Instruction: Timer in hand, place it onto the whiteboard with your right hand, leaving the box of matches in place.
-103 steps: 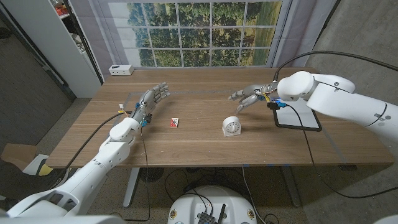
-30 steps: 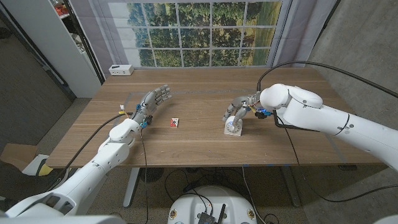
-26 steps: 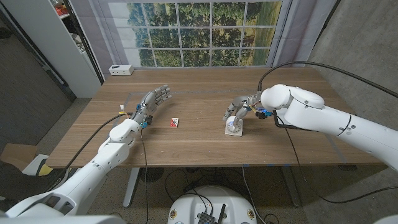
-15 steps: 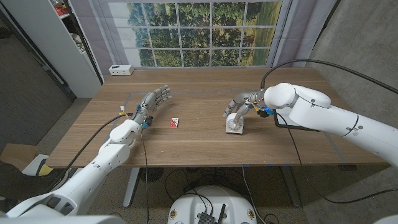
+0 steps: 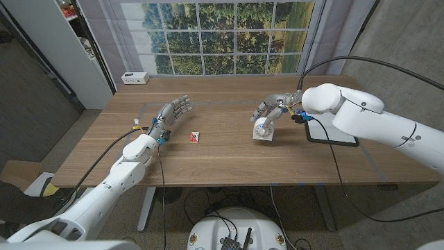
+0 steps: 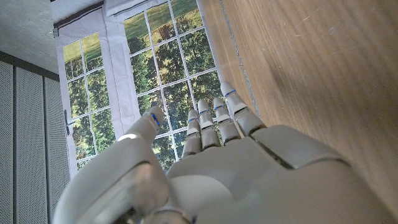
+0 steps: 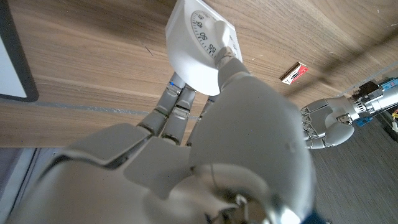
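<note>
Here the right hand (image 5: 272, 111) grips the white timer (image 5: 263, 129), apparently lifted just off the table (image 5: 229, 156). At its 3 o'clock lies the whiteboard (image 5: 331, 132); at 9 o'clock, the box of matches (image 5: 195, 137). Left hand (image 5: 170, 113): fingers spread, holding nothing.

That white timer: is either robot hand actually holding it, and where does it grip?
Yes. The right robot hand holds the timer, thumb on its dial face, fingers behind its body. The left robot hand holds nothing.
</note>
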Robot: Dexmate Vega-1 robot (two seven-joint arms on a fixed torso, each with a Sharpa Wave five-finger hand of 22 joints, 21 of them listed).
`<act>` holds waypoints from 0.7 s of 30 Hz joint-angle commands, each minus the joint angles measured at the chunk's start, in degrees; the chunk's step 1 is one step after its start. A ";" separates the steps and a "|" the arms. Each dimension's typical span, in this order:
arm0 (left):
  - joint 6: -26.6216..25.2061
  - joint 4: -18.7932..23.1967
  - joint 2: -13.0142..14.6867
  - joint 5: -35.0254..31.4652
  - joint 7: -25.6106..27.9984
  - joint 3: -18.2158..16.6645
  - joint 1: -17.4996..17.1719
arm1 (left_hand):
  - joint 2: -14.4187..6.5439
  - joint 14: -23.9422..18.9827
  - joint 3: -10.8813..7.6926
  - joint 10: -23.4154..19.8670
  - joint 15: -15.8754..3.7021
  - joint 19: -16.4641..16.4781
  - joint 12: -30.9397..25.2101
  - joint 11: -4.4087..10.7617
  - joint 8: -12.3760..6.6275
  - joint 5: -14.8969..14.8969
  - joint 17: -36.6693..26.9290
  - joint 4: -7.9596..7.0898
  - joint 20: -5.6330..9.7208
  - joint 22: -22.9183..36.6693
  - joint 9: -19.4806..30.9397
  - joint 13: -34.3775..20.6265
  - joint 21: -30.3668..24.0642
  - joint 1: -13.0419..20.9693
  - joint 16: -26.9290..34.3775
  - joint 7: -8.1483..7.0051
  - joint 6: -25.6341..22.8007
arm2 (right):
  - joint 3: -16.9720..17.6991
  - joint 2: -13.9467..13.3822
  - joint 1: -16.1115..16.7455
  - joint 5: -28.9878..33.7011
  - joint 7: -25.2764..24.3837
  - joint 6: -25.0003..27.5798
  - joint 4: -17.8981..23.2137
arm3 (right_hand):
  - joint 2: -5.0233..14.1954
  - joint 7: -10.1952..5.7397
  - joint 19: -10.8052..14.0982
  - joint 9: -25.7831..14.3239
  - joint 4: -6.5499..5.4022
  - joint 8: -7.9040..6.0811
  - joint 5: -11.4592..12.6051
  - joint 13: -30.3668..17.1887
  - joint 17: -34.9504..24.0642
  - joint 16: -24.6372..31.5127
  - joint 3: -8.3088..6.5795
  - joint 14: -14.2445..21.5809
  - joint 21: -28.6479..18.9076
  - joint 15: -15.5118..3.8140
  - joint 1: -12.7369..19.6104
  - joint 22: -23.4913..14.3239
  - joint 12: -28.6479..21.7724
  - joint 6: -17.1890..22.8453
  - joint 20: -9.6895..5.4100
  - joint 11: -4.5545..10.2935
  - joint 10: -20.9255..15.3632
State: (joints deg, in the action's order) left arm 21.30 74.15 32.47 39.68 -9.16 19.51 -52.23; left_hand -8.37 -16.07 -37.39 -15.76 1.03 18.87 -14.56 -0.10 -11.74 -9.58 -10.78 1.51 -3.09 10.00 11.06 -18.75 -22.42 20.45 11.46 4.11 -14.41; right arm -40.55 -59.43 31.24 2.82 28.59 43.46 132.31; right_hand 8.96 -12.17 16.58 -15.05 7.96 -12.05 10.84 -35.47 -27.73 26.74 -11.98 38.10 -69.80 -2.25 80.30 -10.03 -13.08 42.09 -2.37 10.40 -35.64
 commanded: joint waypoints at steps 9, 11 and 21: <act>-0.62 0.38 0.55 0.46 -1.11 0.08 -0.23 | -0.12 -0.58 -0.33 -0.76 -0.13 0.43 -0.26 -0.16 0.04 -0.28 -0.09 -0.23 -0.05 0.15 0.17 -0.31 0.49 -0.39 -0.03 0.12 -0.51 | 4.95 -4.76 -4.96 -7.12 1.68 3.87 4.38 | 0.26 0.14 -0.50 -0.14 0.14 0.14 0.59 -0.61 -9.81 0.78 -0.45 1.90 -1.41 -11.32 -0.01 -0.30 -0.32 -0.60 -8.38 -0.29 -0.34; -0.78 0.34 0.63 0.49 -1.32 0.14 -0.12 | -0.12 -0.60 -0.33 -0.76 -0.13 0.44 -0.26 -0.12 0.04 -0.28 -0.09 -0.23 -0.03 0.15 0.17 -0.31 0.51 -0.40 -0.02 0.14 -0.51 | 4.99 -5.14 -5.85 -7.53 2.38 4.02 4.53 | 0.29 0.10 -0.54 -0.14 0.12 0.12 0.63 -0.66 -9.90 0.92 -0.47 2.08 -1.62 -11.32 -0.01 -0.31 -0.44 -0.65 -8.38 -0.51 -0.66; -0.61 -0.80 0.35 0.48 -2.32 0.39 0.89 | -0.13 -0.60 -0.35 -0.84 -0.09 0.51 -0.27 -0.21 0.03 -0.28 -0.09 -0.24 -0.04 0.16 0.17 -0.34 0.64 -0.44 -0.05 0.23 -0.62 | 3.25 -6.44 -9.19 -6.10 4.19 5.25 3.79 | 0.26 0.09 -0.71 -0.17 0.19 0.07 0.73 -0.89 -10.23 1.44 -0.55 2.69 -2.61 -11.32 0.09 -0.34 -0.54 -0.91 -8.33 -0.46 -1.07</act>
State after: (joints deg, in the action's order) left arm 20.66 74.35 32.96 40.10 -10.39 19.64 -52.23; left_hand -8.37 -16.07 -37.55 -16.07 1.02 18.87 -14.56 -0.41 -11.74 -9.58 -10.67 1.35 -3.09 10.00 11.06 -19.03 -21.97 20.45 11.46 4.11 -14.41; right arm -36.41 -64.18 25.24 -3.64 31.15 47.37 136.17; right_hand 8.59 -12.09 16.06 -15.04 8.03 -11.98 11.09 -36.22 -27.73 27.60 -12.04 38.40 -71.89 -1.95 80.20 -10.31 -13.37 41.58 -2.26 10.06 -36.29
